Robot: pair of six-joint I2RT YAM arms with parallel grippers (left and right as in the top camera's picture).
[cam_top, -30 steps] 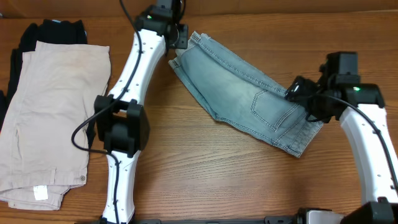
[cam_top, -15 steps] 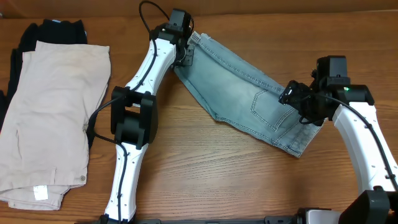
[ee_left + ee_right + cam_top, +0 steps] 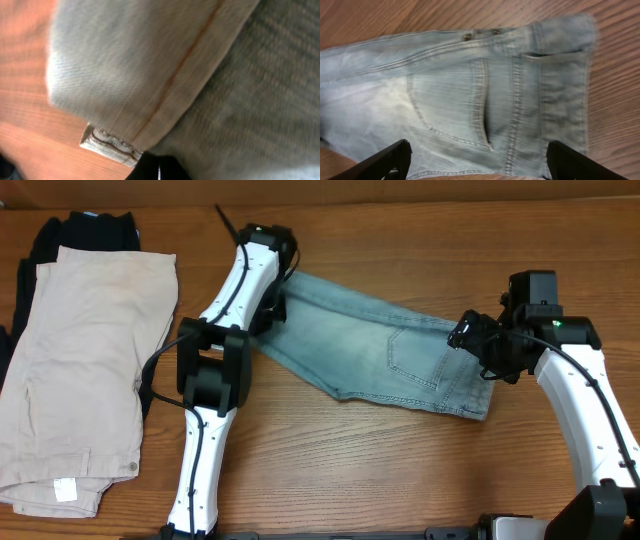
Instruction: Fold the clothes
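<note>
Two grippers are found at the denim shorts (image 3: 385,352), which are laid flat just below the wide-spread right gripper (image 3: 479,149), while their hem is seen right against the left gripper (image 3: 274,308), which is closed.

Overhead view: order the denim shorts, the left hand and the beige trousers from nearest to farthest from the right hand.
1. The denim shorts, table centre, waistband end under the right hand.
2. The left hand, at the shorts' opposite end.
3. The beige trousers, far left.
</note>
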